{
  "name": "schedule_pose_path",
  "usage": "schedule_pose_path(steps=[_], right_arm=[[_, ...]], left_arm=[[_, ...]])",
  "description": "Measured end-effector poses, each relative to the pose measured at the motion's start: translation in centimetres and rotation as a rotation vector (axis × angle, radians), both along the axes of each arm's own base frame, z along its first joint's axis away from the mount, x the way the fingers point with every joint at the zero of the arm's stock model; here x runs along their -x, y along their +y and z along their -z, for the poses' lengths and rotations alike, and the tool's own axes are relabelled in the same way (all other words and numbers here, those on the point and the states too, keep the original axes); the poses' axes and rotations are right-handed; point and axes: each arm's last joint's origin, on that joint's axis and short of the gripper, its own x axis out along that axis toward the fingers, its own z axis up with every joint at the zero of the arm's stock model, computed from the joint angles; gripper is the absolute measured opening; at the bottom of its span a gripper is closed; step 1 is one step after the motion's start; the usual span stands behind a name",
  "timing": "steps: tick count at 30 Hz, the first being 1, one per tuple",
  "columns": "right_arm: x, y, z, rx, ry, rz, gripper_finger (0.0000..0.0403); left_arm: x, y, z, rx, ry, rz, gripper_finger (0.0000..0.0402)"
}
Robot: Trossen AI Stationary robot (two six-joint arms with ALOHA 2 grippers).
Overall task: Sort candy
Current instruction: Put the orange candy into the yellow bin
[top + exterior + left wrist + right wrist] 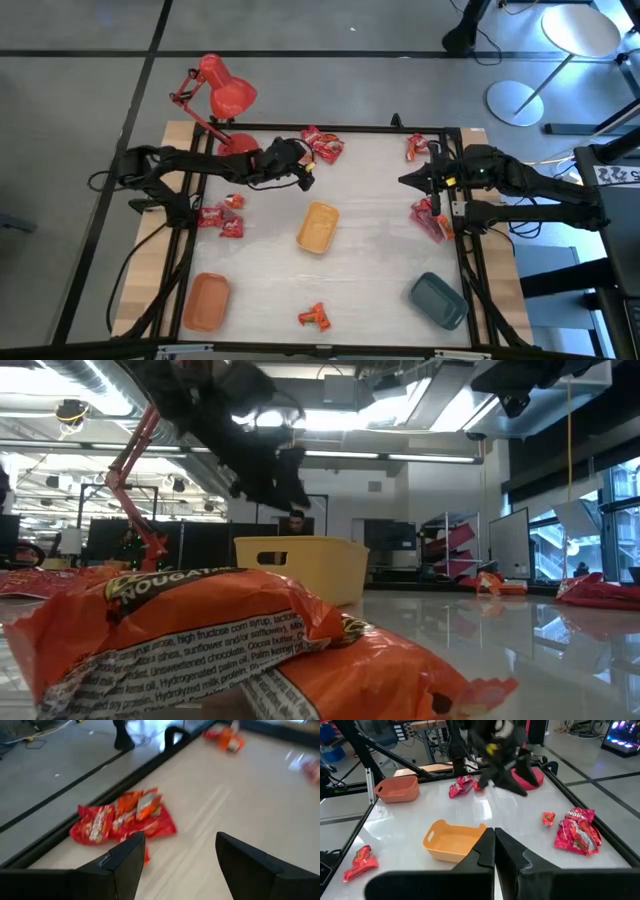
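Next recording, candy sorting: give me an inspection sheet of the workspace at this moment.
Surface: pale glossy table, black frame around it.
Job's things: candy in scattered heaps along the far edge, both sides and the near edge; none seen in any tray.
Trays: yellow tray mid-table, orange tray and grey tray at the near corners, all empty.
Clutter: red desk lamp at the far left corner.
Grippers: left gripper open, above the table near the far heap; right gripper shut, holding nothing.
Cables: run along both arms and on the floor.
Surroundings: grey floor, round stand bases.
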Motion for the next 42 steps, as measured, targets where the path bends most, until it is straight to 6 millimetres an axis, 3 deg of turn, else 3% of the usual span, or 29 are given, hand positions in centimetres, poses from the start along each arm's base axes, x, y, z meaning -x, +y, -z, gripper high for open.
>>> schedule_pose_path(steps=[4, 14, 20, 25, 34, 42], right_arm=[[0.0, 0.0, 0.1, -0.002, 0.013, 0.0, 0.0005], [0.1, 0.0, 0.2, -0.045, 0.02, 0.014, 0.0005], [0.1, 0.0, 0.2, -0.043, 0.02, 0.014, 0.0005], [0.1, 0.0, 0.3, -0.03, 0.026, 0.01, 0.0005], [0.1, 0.0, 0.3, -0.03, 0.036, 0.011, 0.0005], [0.1, 0.0, 0.3, -0.023, 0.034, 0.028, 0.0005]], left_arm=[[-0.2, 1.7, 0.6, 0.037, -0.001, -0.072, 0.0233], [-0.7, 2.8, -2.2, 0.067, 0.116, -0.077, 0.0233], [-0.8, 4.2, -3.6, 0.15, 0.083, -0.004, 0.0233], [-0.5, 4.9, -3.4, 0.146, 0.103, -0.007, 0.0239], [-0.7, 5.4, -2.5, 0.164, 0.146, 0.107, 0.0294], [-0.6, 6.2, -1.0, 0.116, 0.276, 0.179, 0.0293]])
